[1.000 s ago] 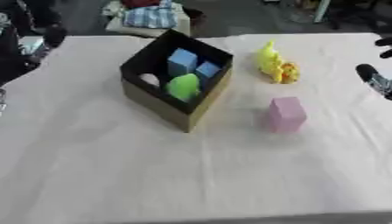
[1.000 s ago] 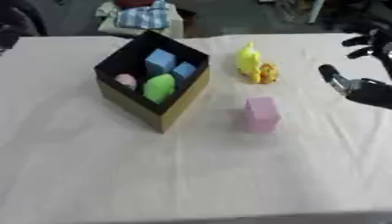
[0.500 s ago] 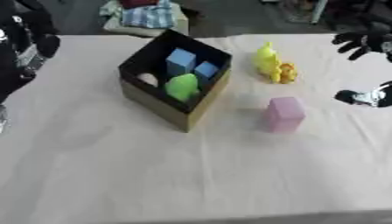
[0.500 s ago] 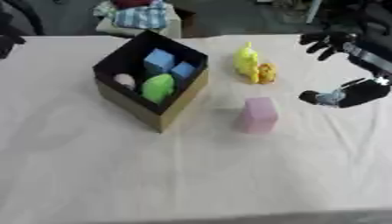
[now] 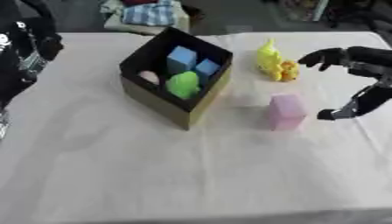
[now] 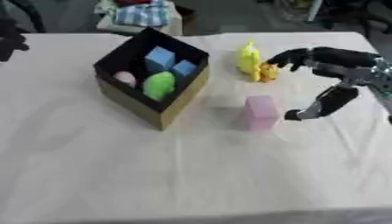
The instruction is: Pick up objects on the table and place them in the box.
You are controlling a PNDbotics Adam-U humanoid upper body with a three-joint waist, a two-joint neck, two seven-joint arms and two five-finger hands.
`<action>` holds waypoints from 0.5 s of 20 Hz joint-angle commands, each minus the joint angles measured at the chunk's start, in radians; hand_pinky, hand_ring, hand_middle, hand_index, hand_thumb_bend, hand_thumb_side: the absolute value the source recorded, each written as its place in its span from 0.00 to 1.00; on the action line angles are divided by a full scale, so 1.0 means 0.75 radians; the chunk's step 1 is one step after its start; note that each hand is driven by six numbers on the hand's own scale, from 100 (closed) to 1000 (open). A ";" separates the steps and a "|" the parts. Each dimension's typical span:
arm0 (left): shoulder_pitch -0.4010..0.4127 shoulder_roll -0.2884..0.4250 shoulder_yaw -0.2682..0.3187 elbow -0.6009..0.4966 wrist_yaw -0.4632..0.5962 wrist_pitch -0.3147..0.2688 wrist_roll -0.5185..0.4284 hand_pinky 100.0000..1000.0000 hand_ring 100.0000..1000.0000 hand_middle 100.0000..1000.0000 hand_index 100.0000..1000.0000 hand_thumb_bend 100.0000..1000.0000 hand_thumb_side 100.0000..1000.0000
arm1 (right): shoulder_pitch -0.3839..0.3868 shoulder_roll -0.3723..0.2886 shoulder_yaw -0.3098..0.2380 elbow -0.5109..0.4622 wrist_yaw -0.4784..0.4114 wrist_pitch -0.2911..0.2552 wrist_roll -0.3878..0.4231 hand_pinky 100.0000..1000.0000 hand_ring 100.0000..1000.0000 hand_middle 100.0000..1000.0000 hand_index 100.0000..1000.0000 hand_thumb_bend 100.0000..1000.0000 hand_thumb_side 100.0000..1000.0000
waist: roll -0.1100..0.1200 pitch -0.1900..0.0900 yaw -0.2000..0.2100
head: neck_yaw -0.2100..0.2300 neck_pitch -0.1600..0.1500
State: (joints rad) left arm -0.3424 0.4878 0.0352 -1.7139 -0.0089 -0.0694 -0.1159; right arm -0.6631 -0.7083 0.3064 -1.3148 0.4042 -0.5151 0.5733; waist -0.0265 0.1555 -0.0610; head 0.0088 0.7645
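Spread wide and holding nothing, the right hand point(image 6: 329, 72) hangs over the white table point(image 6: 191, 175) at about three o'clock, its fingers point(image 6: 287, 57) reaching toward the yellow toy point(image 6: 251, 64) and its thumb point(image 6: 318, 105) pointing down just beside the pink block point(image 6: 261, 112). Both of those things lie on the table outside the black box point(image 6: 153, 78), the yellow toy at its two o'clock and the pink block at its four o'clock, while the box at ten o'clock of the table's middle holds two blue blocks point(image 6: 170, 63), a green object point(image 6: 159, 85) and a small pink object point(image 6: 124, 78). At the left edge, around nine to ten o'clock, the left arm point(image 5: 19, 52) shows dark, and whether its hand is open or closed I cannot tell.
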 commanded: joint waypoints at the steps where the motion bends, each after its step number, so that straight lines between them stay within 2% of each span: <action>1: -0.008 0.011 0.006 -0.021 0.001 -0.001 -0.016 0.76 0.58 0.54 0.78 0.52 0.63 | -0.043 0.022 -0.001 0.070 0.038 -0.019 0.021 0.75 0.88 0.91 1.00 0.44 0.31 | -0.006 -0.024 0.002 | -0.004 0.006; 10: -0.004 -0.005 0.005 -0.019 0.003 0.003 -0.027 0.75 0.57 0.53 0.79 0.51 0.63 | -0.092 0.148 -0.035 0.269 0.147 -0.038 0.008 0.74 0.87 0.90 1.00 0.43 0.32 | 0.000 -0.021 0.007 | -0.010 0.007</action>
State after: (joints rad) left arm -0.3350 0.4727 0.0351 -1.7139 -0.0089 -0.0661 -0.1314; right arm -0.7099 -0.5884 0.2991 -1.1254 0.4965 -0.5370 0.5813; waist -0.0265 0.1555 -0.0556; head 0.0051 0.7647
